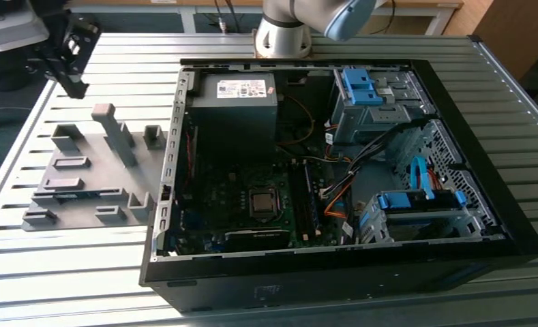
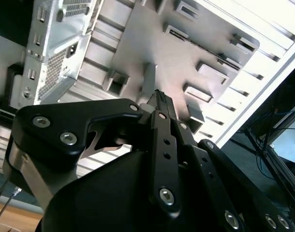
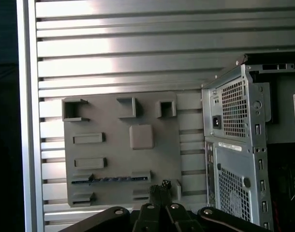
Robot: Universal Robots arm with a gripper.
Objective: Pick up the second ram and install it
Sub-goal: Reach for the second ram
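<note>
The second ram [image 3: 111,179] is a thin dark stick standing on edge between two blocks of the grey holder tray [image 3: 152,164]. In the exterior view it shows as a blue-green strip [image 1: 69,195] near the tray's [image 1: 86,180] front. In the second wrist view it is a thin dark line [image 2: 196,47] across the tray. My gripper [image 1: 76,87] hangs above the tray, well apart from the ram. Its fingertips [image 2: 158,98] press together with nothing between them, and they also show closed in the first wrist view [image 3: 162,186].
An open black computer case [image 1: 487,225] lies on the slatted metal table [image 1: 59,272], to the exterior view's right of the tray. Its motherboard [image 1: 250,184] is exposed, with a dark stick [image 1: 303,197] in a slot. The tray carries several upright grey blocks [image 1: 114,129].
</note>
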